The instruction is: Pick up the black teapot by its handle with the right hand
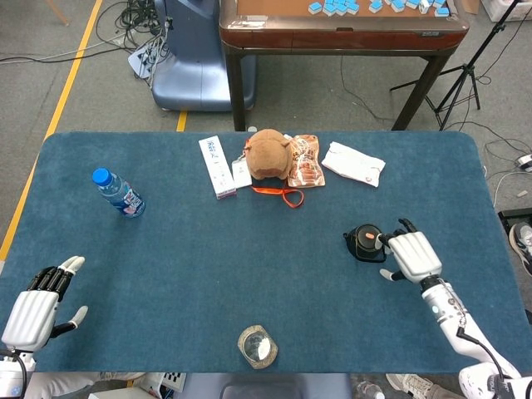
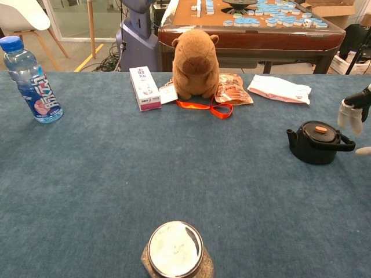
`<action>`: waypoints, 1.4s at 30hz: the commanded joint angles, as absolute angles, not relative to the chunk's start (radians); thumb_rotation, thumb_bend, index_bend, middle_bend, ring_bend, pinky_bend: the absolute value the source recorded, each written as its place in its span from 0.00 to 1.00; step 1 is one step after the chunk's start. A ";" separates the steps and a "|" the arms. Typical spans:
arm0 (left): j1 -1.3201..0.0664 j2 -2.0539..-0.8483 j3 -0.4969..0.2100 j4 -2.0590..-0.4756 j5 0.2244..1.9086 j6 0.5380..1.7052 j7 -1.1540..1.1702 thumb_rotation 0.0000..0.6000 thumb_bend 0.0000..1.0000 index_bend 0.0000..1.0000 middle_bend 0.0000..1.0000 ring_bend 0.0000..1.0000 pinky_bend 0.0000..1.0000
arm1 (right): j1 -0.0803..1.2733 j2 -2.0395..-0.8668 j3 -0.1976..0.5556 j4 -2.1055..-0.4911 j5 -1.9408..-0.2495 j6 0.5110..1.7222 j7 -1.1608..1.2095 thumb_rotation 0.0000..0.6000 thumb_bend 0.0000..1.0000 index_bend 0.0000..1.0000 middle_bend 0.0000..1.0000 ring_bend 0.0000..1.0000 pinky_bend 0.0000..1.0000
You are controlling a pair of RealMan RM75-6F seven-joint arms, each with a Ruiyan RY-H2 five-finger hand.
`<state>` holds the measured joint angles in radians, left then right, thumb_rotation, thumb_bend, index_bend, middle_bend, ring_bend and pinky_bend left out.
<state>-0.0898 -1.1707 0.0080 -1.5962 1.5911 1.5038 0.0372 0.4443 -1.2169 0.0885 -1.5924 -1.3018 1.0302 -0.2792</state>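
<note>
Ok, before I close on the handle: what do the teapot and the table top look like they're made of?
Black teapot: matte black, looks like cast iron or dark ceramic; no shine, thick walls, small orange knob on the lid. Can't tell which. Its handle is thin and dark, same finish. Table: blue cloth covering, felt-like, with a fuzzy, glare-free surface.
</note>
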 commanded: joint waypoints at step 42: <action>-0.087 -1.174 0.024 -1.561 1.603 1.500 -0.020 1.00 0.26 0.10 0.11 0.17 0.13 | 0.471 -1.344 0.041 -1.576 -1.213 1.009 -0.386 1.00 0.18 0.42 0.48 0.33 0.06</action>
